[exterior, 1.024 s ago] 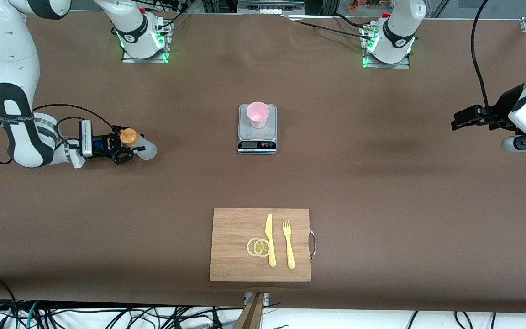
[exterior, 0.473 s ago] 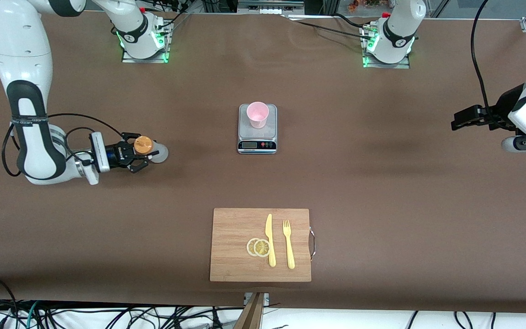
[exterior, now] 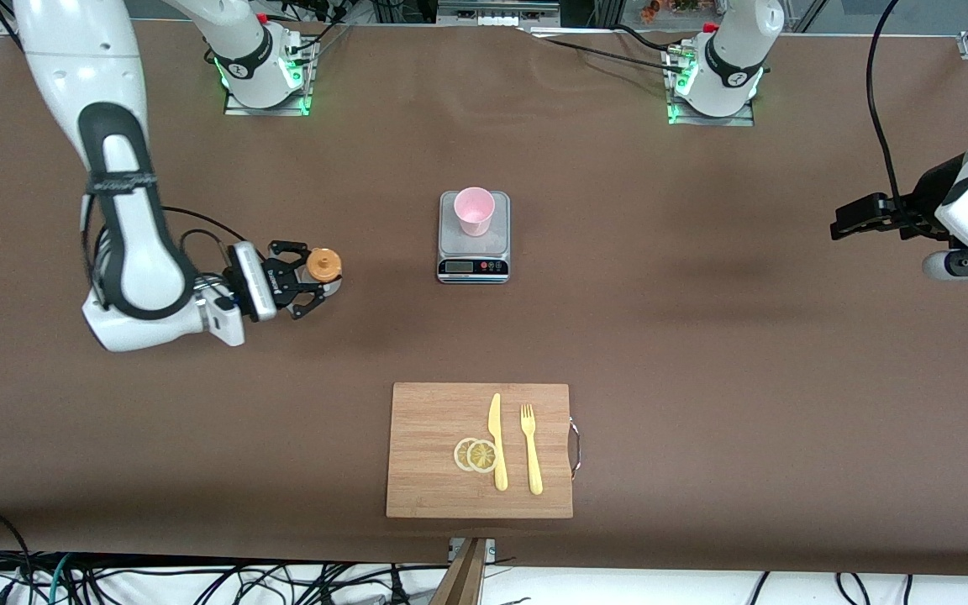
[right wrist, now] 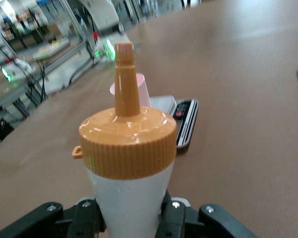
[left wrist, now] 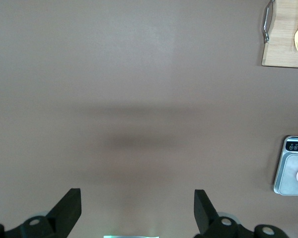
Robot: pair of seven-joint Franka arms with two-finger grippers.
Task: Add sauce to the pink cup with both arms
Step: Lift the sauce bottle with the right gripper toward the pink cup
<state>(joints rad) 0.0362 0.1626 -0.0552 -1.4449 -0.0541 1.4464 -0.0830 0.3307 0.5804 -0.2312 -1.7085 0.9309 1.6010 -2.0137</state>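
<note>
- right gripper (exterior: pixel 309 284) clamped on the sauce (exterior: pixel 323 266), bottle upright, held over bare table toward the right arm's end, well apart from the cup (exterior: pixel 474 210).
- cup sits on the scale (exterior: pixel 473 267), mid-table.
- left gripper (left wrist: pixel 137 213) spread wide, holding nothing, waiting at its end of the table.
- advice: carry level, keep the bottle vertical; tip only once the nozzle is over the rim. don't bump the cup, it looks light.

The right gripper (exterior: pixel 309 283) grips the sauce (exterior: pixel 323 267) over the brown table (exterior: pixel 702 353), orange cap upward. The pink cup (exterior: pixel 474 210) stands on a scale (exterior: pixel 473 252) between both grippers. The left gripper (exterior: pixel 844 220) waits at its own end.
</note>
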